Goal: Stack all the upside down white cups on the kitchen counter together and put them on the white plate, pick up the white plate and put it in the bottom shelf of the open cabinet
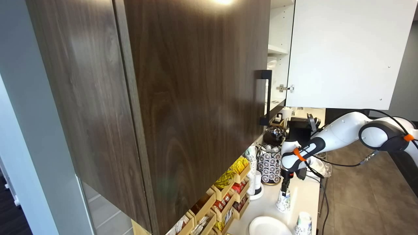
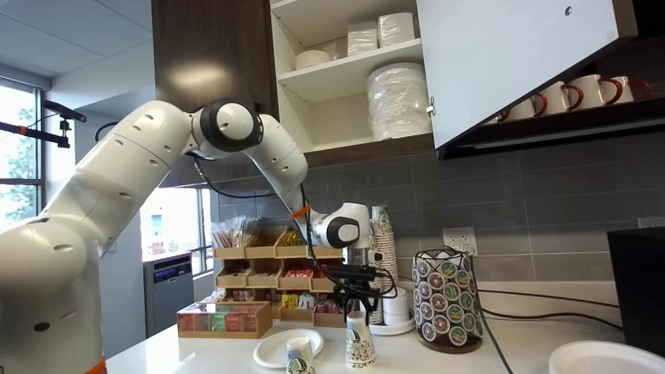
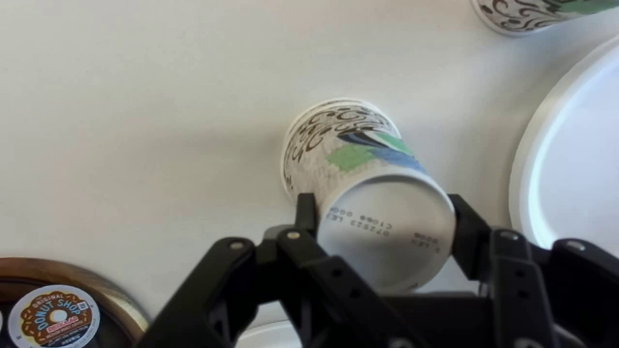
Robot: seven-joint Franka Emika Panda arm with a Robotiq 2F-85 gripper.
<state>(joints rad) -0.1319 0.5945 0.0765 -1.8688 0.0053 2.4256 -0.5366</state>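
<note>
"Is the gripper [image 3: 382,217] holding anything?"

"Yes, an upside-down paper cup [image 2: 360,342]; its jaws are part-way apart, touching both sides."

"Where's that cup?"

"On the counter [image 3: 145,72], near the white plate [image 2: 271,349]."

"And the second cup [image 1: 304,224]?"

"Upside down too, beside the plate. The open cabinet [image 2: 337,119] is above."

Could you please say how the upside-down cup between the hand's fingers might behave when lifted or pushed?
The cup is probably light and easily dented, as it looks like printed paper. It may slip from a loose grip, since its sides narrow towards the top. Pushed gently, it would likely resist tipping, with its wider end down.
</note>
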